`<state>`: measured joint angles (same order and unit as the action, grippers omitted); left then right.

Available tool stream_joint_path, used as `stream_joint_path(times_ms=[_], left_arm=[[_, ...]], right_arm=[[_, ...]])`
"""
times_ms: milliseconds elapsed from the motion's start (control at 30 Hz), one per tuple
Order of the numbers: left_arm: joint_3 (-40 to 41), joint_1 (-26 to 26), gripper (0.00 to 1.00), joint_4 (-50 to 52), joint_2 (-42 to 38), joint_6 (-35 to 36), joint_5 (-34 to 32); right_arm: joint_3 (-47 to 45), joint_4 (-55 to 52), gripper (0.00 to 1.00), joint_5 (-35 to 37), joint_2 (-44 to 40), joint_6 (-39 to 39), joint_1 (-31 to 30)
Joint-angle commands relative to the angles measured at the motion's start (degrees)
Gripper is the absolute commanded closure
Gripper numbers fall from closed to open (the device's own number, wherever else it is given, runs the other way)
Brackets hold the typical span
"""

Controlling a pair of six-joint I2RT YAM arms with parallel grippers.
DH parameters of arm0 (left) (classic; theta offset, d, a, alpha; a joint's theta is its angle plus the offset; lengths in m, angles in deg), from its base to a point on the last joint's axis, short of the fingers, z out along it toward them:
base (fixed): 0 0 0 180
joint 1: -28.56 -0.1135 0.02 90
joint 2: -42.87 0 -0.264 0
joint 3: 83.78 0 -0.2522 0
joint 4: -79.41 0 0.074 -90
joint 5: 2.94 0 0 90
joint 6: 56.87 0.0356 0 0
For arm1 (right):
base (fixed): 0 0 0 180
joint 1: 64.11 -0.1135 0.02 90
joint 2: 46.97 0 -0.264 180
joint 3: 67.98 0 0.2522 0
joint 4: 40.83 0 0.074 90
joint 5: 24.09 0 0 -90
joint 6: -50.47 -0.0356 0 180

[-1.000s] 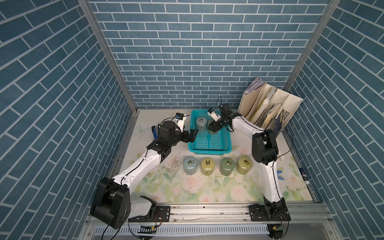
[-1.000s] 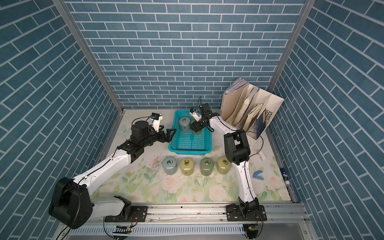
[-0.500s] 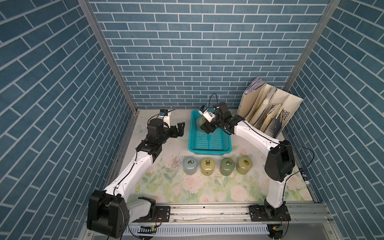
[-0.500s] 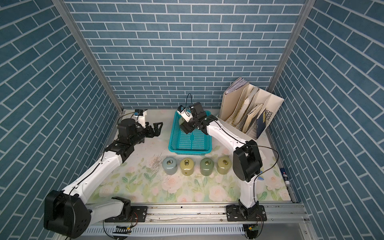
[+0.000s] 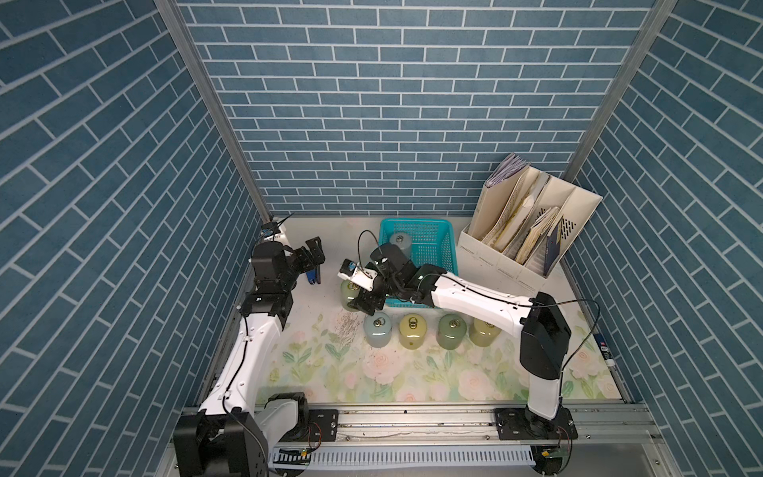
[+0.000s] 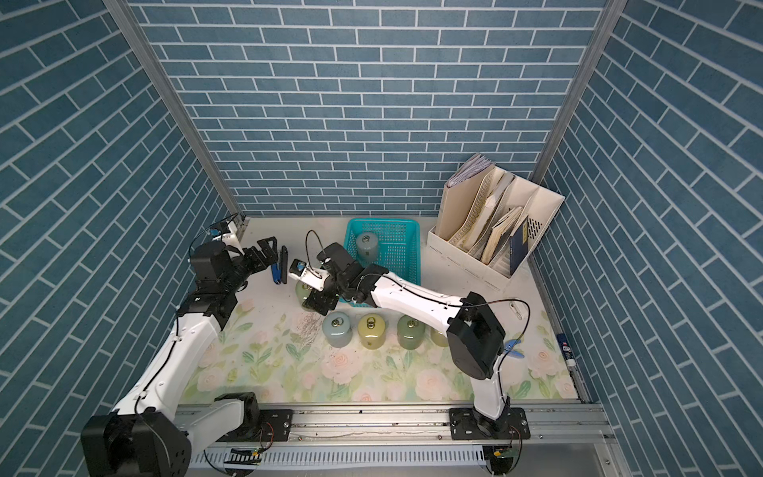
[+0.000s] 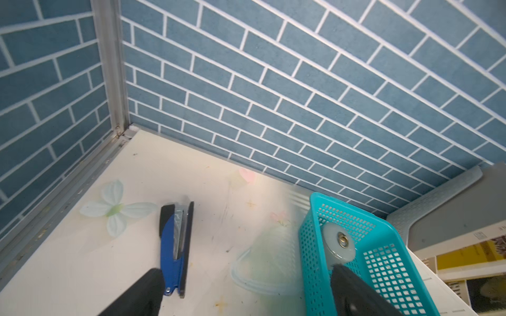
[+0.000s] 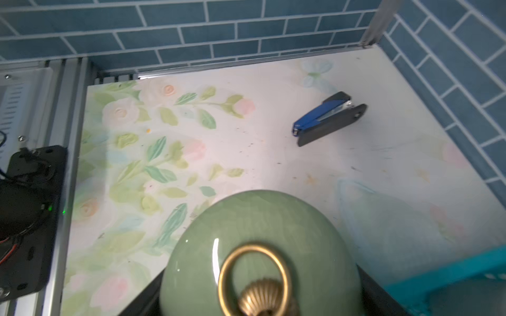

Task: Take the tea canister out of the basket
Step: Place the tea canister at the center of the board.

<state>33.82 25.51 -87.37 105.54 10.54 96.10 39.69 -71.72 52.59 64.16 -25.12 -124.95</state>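
Top views: the basket [image 5: 433, 247] [image 6: 396, 247] is rectangular turquoise plastic, with mesh walls and floor under a solid rim. One grey canister [image 5: 399, 240] [image 6: 366, 244] stands upright inside it, in the far left corner. The right gripper [image 5: 360, 303] [image 6: 320, 301] is clamped on a green canister [image 5: 348, 291] [image 6: 302, 295], which is outside the basket, just beside its near left corner and over the floral mat [image 5: 371, 371]. This canister is held clear of the mat. A row [image 5: 411, 332] [image 6: 370, 332] of four glazed, rounded canisters with ring knobs stands in front of the basket. Canister count: six. The left gripper [image 5: 312, 250] [image 6: 267, 247] has its jaws apart and holds nothing; it is near one blue stapler [image 5: 313, 277] [image 6: 279, 268]. One cream organizer [image 5: 495, 258] [image 6: 462, 258], holding papers, stands to the right of the basket. Left wrist view: the left gripper [image 7: 247, 272] is wide open and empty, with the stapler [image 7: 176, 246] beside one finger; the basket [image 7: 383, 262] contains the grey canister [image 7: 338, 246]. Right wrist view: two black fingers [image 8: 375, 295] flank the green canister [image 8: 246, 224], a smooth glazed dome with a brass ring. The basket rim [image 8: 451, 273] lies alongside, and the stapler [image 8: 328, 117] lies well apart.
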Motion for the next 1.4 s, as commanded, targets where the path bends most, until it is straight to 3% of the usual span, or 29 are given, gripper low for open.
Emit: stream_joint_path(times_ms=[0, 267, 533, 600, 700, 967, 1233, 1367], left_arm=[[1.16, -1.65, 0.0, 0.93, -0.91, -0.92, 0.19], [1.84, -2.15, 0.0, 0.89, -1.5, -0.88, 0.03], [2.76, -2.22, 0.0, 0.38, -1.69, -1.11, 0.34], [2.85, -2.22, 0.0, 0.27, -1.65, -1.18, 0.67], [3.02, -2.21, 0.0, 0.1, -1.61, -1.06, 0.72], [3.03, -2.23, 0.0, -0.05, -1.76, -0.73, 0.91], [2.94, -2.22, 0.0, -0.01, -2.02, -0.55, 1.6], [2.79, -2.22, 0.0, 0.09, -2.11, -0.49, 2.12]], right_arm=[[2.4, 4.02, 1.0, 0.83, 3.06, 0.49, -1.64], [5.92, 3.55, 1.0, 4.55, 11.02, -0.56, -5.45], [7.17, 2.87, 0.99, 5.99, 13.36, -1.06, -5.94], [7.73, 2.19, 0.94, 6.07, 13.98, -1.06, -6.04], [7.52, 1.83, 0.75, 6.3, 14.12, -1.4, -6.22], [5.91, 2.62, 0.42, 6.63, 13.5, -1.93, -6.48], [4.91, 3.85, 0.17, 5.41, 12.9, -2.42, -6.51], [3.92, 4.52, 0.09, 4.85, 12.13, -2.46, -6.36]])
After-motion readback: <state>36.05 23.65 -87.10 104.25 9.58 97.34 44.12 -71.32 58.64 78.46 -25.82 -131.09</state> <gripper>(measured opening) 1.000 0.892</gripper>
